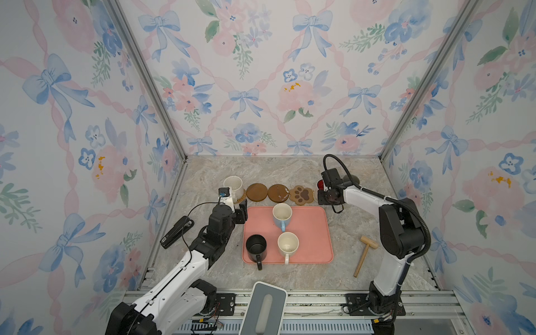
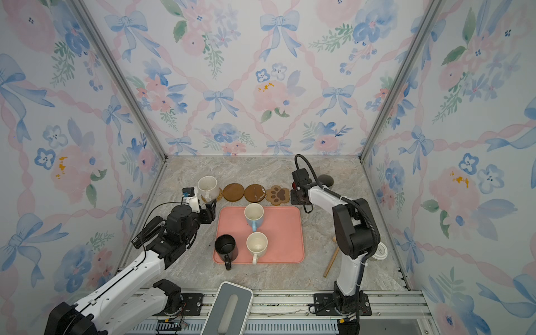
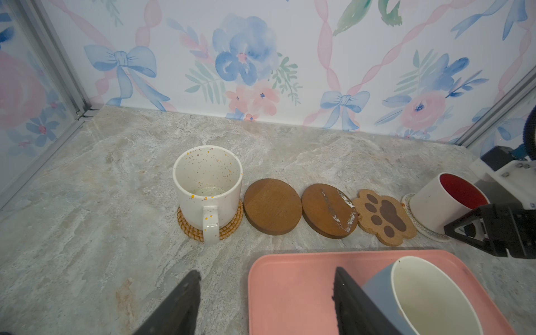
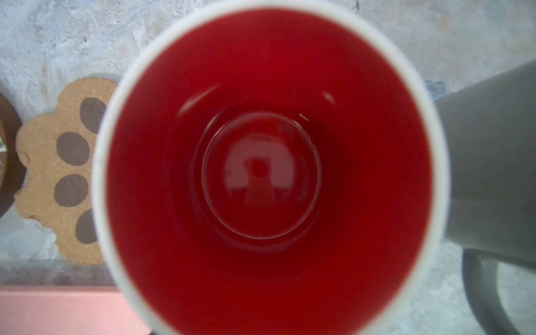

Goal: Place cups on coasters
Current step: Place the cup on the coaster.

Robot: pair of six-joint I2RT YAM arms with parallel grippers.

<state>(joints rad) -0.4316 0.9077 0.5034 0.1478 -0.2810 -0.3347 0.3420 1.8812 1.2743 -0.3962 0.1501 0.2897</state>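
Three cups (image 1: 282, 216) on tray (image 1: 316, 232); left gripper (image 3: 266, 274) spread, ten o'clock; right gripper (image 3: 478, 229) over red-lined cup (image 3: 435, 203), one o'clock, grip unclear.

Robotics test cell dressed as a home interior. Bare aluminium posts (image 1: 145, 78) frame three flat panels of bow-and-flower wallpaper (image 1: 261, 87), which enclose a small marble-patterned tabletop (image 1: 290, 174). Two white-and-black robot arms, the left arm (image 1: 174, 275) and the right arm (image 1: 388, 269), are bolted to a slotted aluminium rail (image 1: 313, 300) along the front edge, with an exposed black cable hose (image 1: 424, 223) and loose wiring at the bases. Household props on the tabletop supply the domestic look: mugs (image 1: 282, 214), coasters (image 1: 257, 192) and a pink tray (image 1: 313, 232).
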